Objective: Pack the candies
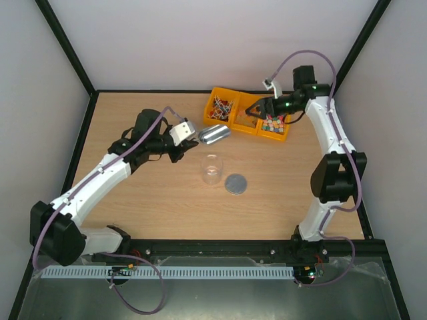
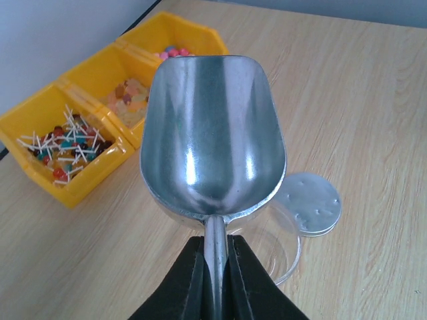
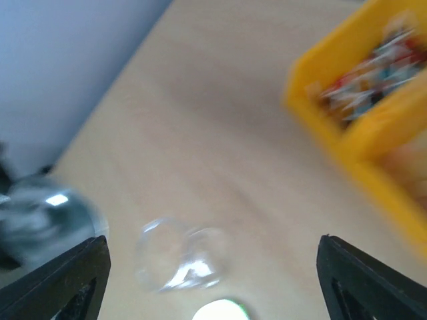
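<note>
Three yellow bins hold the candies: red-white-dark pieces (image 1: 222, 107) (image 2: 63, 143), amber-orange pieces (image 1: 248, 121) (image 2: 130, 97) and pastel cubes (image 1: 273, 124) (image 2: 172, 51). My left gripper (image 1: 193, 136) (image 2: 215, 243) is shut on the handle of an empty silver scoop (image 1: 215, 134) (image 2: 213, 133), held above the table just left of the bins. My right gripper (image 1: 257, 110) (image 3: 212, 243) is open and empty, hovering over the middle bin and hiding part of it. The right wrist view is blurred; it shows the red-white candies (image 3: 373, 73).
A clear empty cup (image 1: 212, 168) (image 2: 283, 243) (image 3: 177, 260) stands mid-table below the scoop. A grey round disc (image 1: 235, 183) (image 2: 310, 203) (image 3: 220, 312) lies flat just right of it. The yellow bins (image 1: 215, 93) sit at the back centre.
</note>
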Action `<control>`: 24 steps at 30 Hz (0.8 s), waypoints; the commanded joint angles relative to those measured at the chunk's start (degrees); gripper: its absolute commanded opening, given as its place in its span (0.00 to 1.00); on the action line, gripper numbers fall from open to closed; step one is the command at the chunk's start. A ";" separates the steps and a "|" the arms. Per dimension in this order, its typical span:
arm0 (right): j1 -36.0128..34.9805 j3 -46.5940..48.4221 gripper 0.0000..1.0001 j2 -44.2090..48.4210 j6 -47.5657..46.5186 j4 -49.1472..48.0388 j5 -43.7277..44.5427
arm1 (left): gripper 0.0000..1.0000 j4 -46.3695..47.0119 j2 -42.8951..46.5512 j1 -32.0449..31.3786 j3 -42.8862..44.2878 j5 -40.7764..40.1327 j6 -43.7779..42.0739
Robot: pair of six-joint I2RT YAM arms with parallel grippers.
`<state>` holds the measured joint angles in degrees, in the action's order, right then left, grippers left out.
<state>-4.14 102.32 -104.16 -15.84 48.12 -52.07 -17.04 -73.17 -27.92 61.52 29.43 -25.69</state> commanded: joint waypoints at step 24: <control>8.37 31.05 0.99 -37.91 -4.94 -25.41 40.97 | 0.02 -1.11 -0.57 4.45 -1.18 -1.20 3.20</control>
<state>4.47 129.95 -139.98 -18.98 26.74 -13.76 -17.93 -74.72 -24.03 60.88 28.01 -22.28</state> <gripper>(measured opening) 0.986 0.075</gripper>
